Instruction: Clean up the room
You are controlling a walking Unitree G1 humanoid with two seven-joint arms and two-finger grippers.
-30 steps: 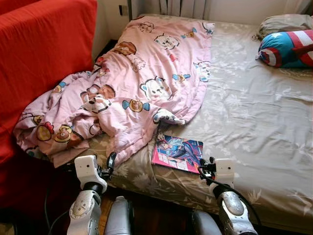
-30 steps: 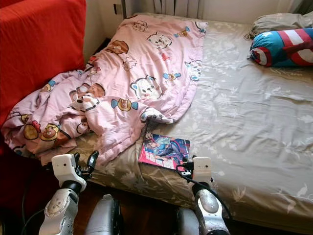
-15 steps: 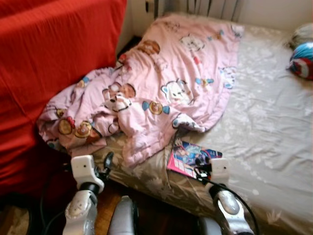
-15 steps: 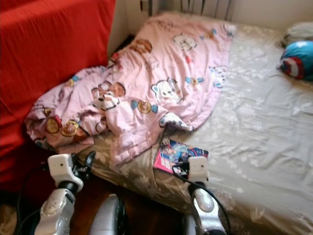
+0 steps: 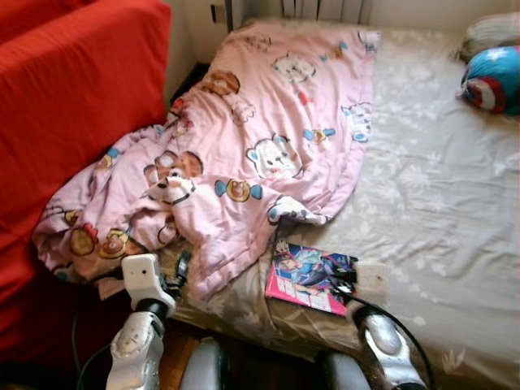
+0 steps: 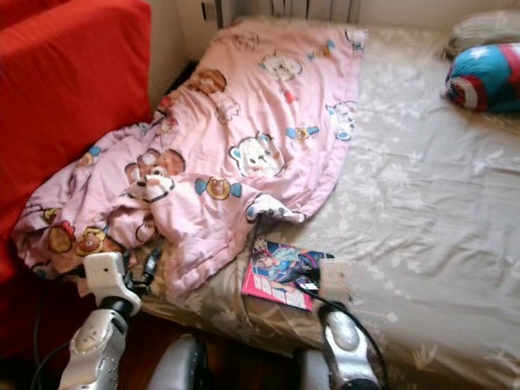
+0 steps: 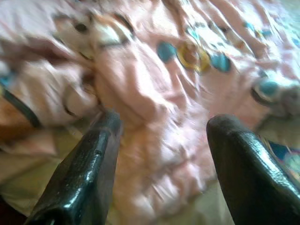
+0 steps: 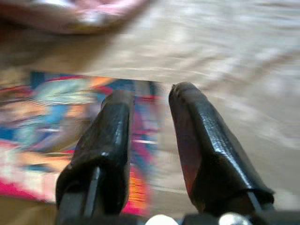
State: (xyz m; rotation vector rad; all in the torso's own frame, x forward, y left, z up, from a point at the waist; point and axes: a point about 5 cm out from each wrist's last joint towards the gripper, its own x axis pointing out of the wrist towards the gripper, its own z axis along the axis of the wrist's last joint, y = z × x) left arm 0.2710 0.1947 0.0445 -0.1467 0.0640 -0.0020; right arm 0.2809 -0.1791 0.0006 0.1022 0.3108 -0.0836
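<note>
A pink cartoon-print blanket (image 5: 244, 146) lies crumpled over the bed's left side and hangs off its near corner. A colourful comic book (image 5: 305, 275) lies flat on the grey floral sheet (image 5: 439, 203) by the bed's front edge. My right gripper (image 5: 345, 284) hovers at the book's right edge. In the right wrist view it (image 8: 151, 93) stands open with a narrow gap, the book (image 8: 56, 108) under its fingers. My left gripper (image 5: 180, 266) is at the blanket's hanging edge. It (image 7: 161, 122) is open wide, facing the blanket (image 7: 154, 70).
A tall red-covered piece of furniture (image 5: 73, 106) stands close on the left of the bed. A blue, red and white pillow (image 5: 491, 77) and a grey pillow (image 5: 491, 32) lie at the far right. Dark wooden floor (image 5: 175, 357) shows below the bed edge.
The camera has swung, so the whole scene has shifted. Both grippers sit a little closer to the bed. The blanket and book have not moved.
</note>
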